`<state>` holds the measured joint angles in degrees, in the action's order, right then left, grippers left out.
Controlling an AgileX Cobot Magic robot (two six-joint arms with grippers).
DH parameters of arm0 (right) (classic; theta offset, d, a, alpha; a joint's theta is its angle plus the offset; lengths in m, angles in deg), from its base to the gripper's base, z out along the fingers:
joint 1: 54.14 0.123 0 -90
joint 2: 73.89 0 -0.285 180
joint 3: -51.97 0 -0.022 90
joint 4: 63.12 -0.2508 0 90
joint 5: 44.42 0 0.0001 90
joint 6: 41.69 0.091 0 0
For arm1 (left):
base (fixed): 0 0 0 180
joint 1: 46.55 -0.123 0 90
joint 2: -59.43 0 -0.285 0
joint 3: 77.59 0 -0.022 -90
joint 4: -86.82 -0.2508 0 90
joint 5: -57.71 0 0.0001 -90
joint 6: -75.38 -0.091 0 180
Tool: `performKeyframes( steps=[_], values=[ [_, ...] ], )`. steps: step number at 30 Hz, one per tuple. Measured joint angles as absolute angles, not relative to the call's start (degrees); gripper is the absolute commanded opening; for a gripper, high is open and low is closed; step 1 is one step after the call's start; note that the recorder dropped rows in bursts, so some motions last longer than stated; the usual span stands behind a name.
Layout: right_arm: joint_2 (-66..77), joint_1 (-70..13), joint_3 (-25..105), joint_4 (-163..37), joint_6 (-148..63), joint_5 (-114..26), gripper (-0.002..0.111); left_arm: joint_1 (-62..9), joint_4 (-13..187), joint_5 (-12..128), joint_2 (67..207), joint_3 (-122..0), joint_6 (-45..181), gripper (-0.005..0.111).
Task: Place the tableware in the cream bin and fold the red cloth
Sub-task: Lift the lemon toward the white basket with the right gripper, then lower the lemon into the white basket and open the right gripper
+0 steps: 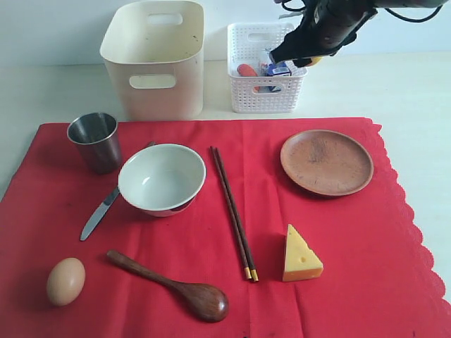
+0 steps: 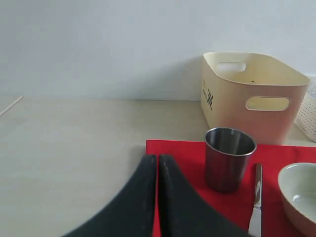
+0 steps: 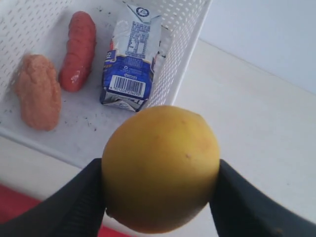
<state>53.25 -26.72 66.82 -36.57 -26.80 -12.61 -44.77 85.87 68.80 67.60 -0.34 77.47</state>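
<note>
Right hand (image 3: 160, 195) clasps a lemon (image 3: 160, 165), white lattice basket (image 3: 183, 44) beneath it. Left hand (image 2: 158, 197) is pinched shut and empty, steel cup (image 2: 229, 158) just ahead. Nothing binned yet, red cloth (image 1: 352, 232) unfolded.

Blue-and-white carton (image 3: 129, 59) in the basket (image 3: 190, 29), against its side wall: barcode (image 3: 126, 85) with tiny digits, blocks of small print, round blue logo (image 3: 143, 12) near the top flap. None of it is legible. Cream bin (image 2: 256, 123): dark printed mark (image 2: 207, 94) on one end wall, unreadable.
</note>
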Motion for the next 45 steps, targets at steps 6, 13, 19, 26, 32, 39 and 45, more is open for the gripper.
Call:
performKeyframes(
  steps=[6,13,19,26,32,39,45],
  values=[
    [54.68,-28.24,68.31,-38.76,-27.18,-13.42,0.000,-44.77,85.87,68.80,67.60,-0.34,77.47,0.004],
    [55.01,-28.32,68.55,-39.20,-27.34,-17.24,0.000,-44.77,85.87,68.80,67.60,-0.34,77.47,0.004],
    [55.01,-28.32,68.56,-39.20,-27.34,-20.74,0.000,-44.77,85.87,68.80,67.60,-0.34,77.47,0.004],
    [56.13,-28.32,68.68,-39.20,-27.34,-24.80,0.000,-44.77,85.87,68.80,67.60,-0.34,77.47,0.004],
    [60.23,-28.32,68.68,-39.36,-26.95,-29.72,0.000,-44.77,85.87,68.80,67.60,-0.34,77.47,0.004],
    [63.16,-28.32,68.68,-39.36,-24.94,-37.21,0.000,-44.77,85.87,68.80,67.60,-0.34,77.47,0.004],
    [64.55,-28.32,68.68,-39.36,-24.58,-38.93,0.000,-44.77,85.87,68.80,67.60,-0.34,77.47,0.004]
  ],
)
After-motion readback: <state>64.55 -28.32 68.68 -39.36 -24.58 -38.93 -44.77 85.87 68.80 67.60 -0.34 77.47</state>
